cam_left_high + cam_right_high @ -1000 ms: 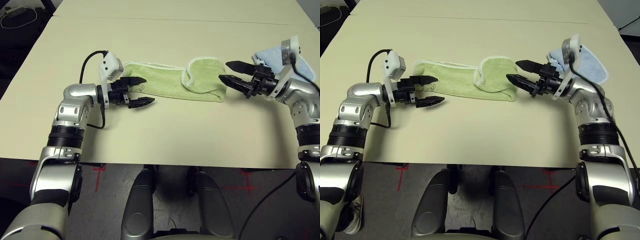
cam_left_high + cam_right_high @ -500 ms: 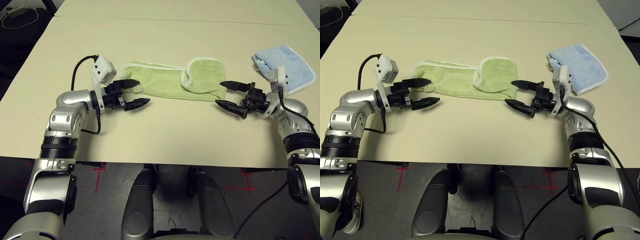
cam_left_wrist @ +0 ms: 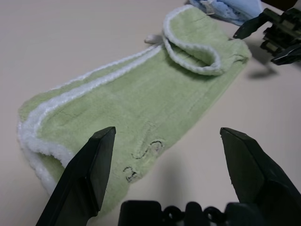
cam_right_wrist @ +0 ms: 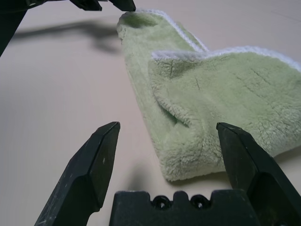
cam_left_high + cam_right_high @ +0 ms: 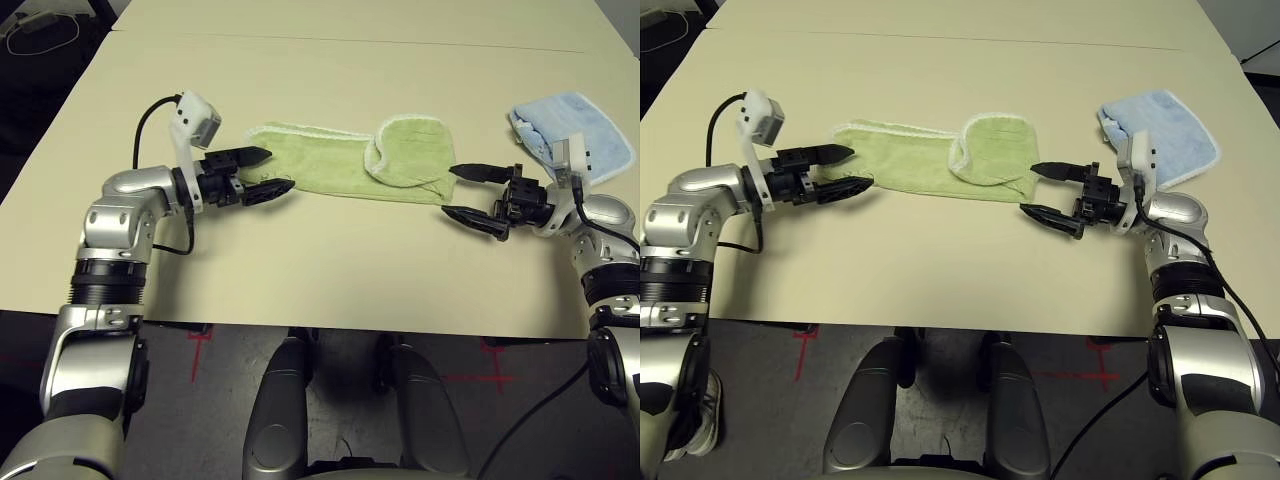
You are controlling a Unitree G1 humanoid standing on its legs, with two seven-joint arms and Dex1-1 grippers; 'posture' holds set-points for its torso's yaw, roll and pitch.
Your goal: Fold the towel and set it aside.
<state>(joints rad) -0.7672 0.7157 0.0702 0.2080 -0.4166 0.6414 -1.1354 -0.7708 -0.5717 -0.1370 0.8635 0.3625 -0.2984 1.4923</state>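
Two pincers are flanking the green towel (image 5: 345,165), and I am holding both spread wide and empty: the left pincer (image 5: 262,172) at its left end, the right pincer (image 5: 470,192) just off its right end. It is lying lengthwise mid-surface (image 5: 320,270), already folded into a long strip with its right end flopped back. I am judging crosswise folds and setting it aside remain. A light blue towel (image 5: 575,125) is sitting far right.
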